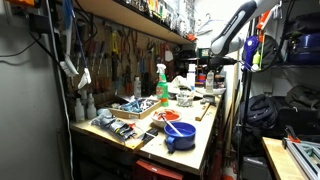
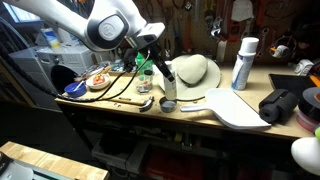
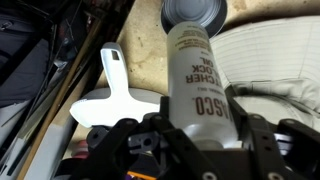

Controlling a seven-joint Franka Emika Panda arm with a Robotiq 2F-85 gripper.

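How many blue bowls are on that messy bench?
1. The blue bowl sits near the front edge of the bench, toward one end, and shows in both exterior views. More bowls could be hidden in the clutter.

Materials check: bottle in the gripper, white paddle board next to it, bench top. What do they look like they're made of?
Bottle: probably plastic, glossy white body with printed lettering.
Paddle board: likely plastic, uniform white, matte, no grain visible; painted wood not ruled out.
Bench top: looks like wood, bare tan-brown surface, dull finish.
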